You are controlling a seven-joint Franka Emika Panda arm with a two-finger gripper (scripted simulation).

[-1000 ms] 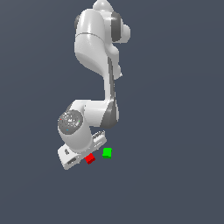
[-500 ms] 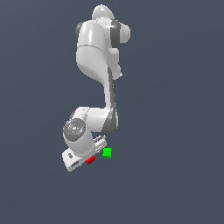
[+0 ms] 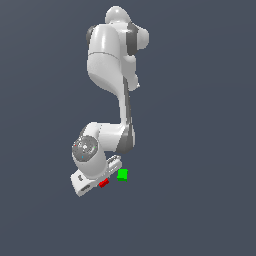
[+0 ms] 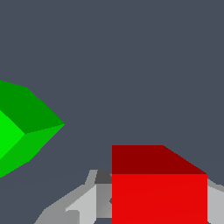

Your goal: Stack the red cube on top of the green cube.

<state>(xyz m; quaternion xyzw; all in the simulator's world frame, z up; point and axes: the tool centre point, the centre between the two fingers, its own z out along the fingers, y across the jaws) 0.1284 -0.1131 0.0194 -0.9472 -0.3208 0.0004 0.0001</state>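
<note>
Just red cube between hand fingers

All I saw behind the scene was a flat, dark slate-blue backdrop. It was evenly lit and unbroken in both views.

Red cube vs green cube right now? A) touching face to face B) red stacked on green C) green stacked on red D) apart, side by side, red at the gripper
D: the red cube sits at the gripper, with bare floor between it and the green cube.
</note>
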